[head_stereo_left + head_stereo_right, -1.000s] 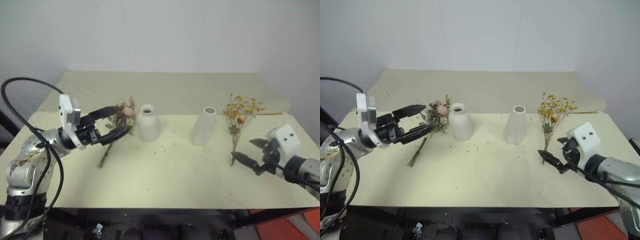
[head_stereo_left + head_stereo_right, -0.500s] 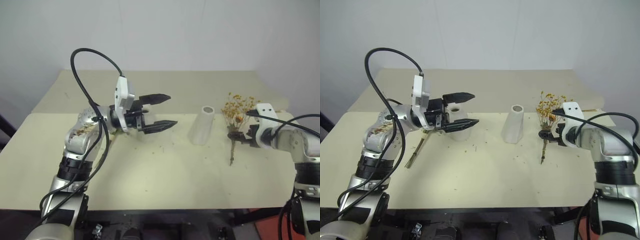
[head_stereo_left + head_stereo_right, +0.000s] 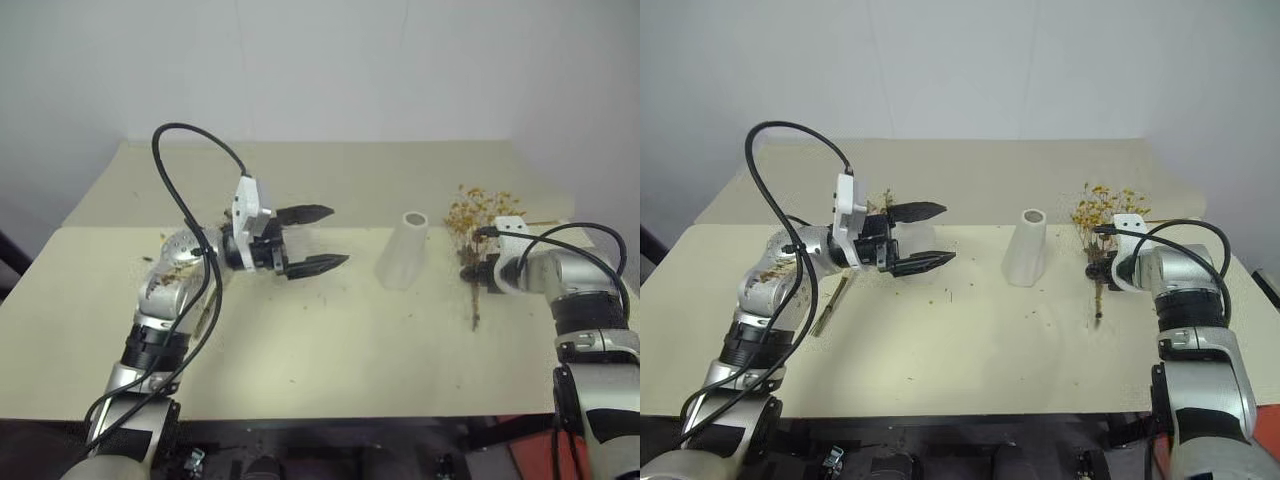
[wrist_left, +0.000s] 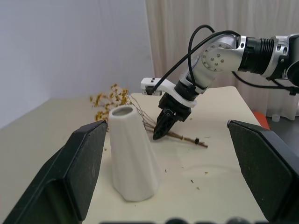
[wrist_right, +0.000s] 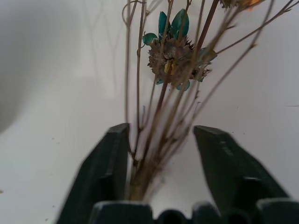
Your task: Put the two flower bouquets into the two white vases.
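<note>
The yellow-orange bouquet lies at the table's right, with its thin brown stems running between the fingers of my right gripper. That gripper is part open and straddles the stems with a gap on one side. The cone vase stands upright just left of it. My left gripper hovers wide open, pointing toward the cone vase and about a hand's width short of it. The bottle-shaped vase is largely hidden behind my left hand. The pink bouquet's stems lie on the table under my left arm.
Everything rests on a cream table with a second cream surface behind it and a white wall beyond. A black cable loops above my left arm. Dried flower crumbs lie scattered between the vases.
My right gripper has moved forward onto the yellow bouquet's stems, and its fingers have narrowed around them. My left gripper has left the pink bouquet and swung right, staying open.
</note>
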